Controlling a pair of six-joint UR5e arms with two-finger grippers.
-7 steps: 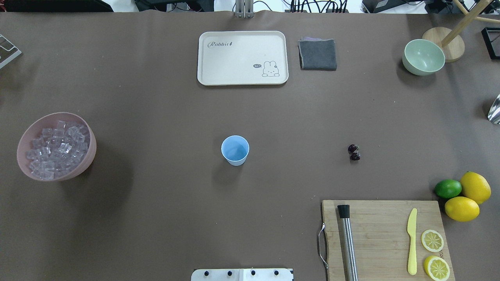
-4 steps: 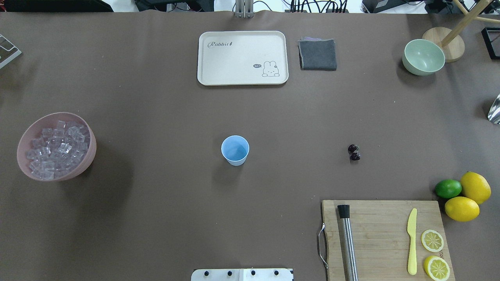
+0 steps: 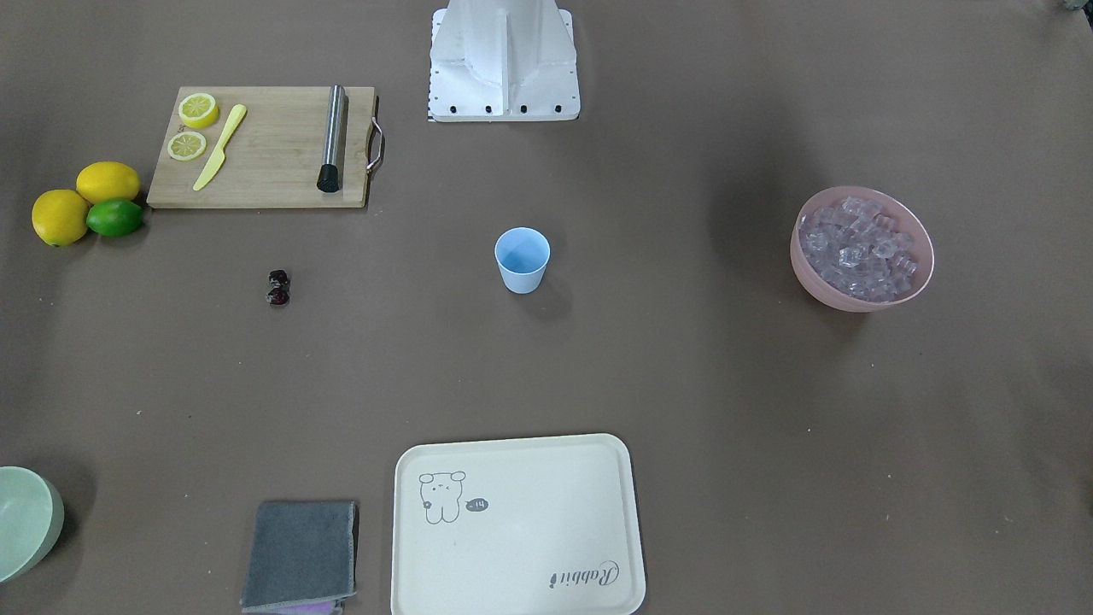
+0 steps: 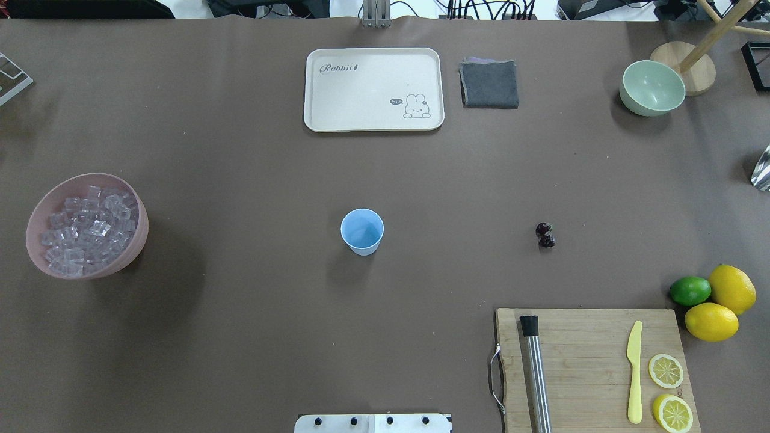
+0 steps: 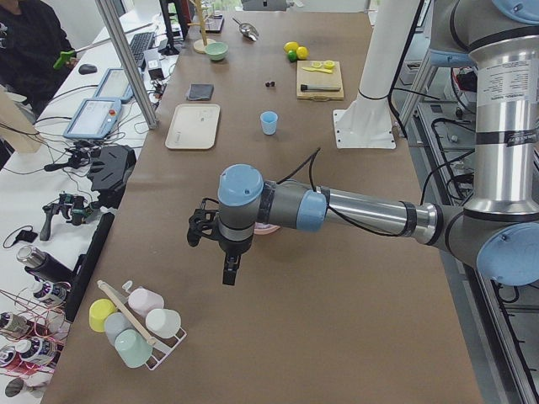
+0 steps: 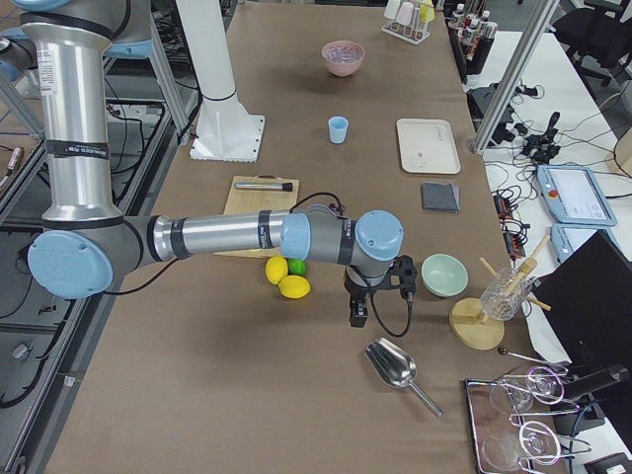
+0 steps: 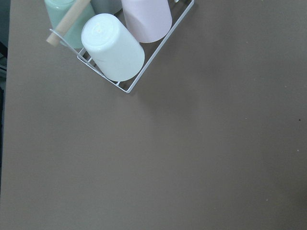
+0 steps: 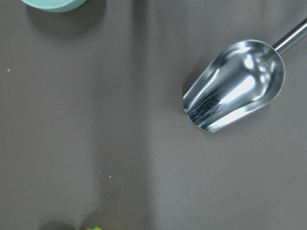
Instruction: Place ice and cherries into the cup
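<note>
Standing upright at mid-table, the cup shows its bare blue bottom, with brown table all round it. The cherries lie as a joined pair well to its right, apart from everything else. The ice fills a pink bowl far off to the cup's left.

Near the robot on the right, a board carries a steel rod, a yellow knife and two lemon slices. Two lemons and a lime touch one another just off its far right corner. Along the far side sit a cream tray, a grey cloth just right of it, and a green bowl further right.

The left gripper hangs over bare table at the left end, past the pink bowl and near a rack of upturned cups. It shows only from the side, so I cannot tell whether its claw is released or clenched. The right gripper hovers at the right end, between the lemons and the green bowl, close to a metal scoop. Its claw cannot be judged either.
</note>
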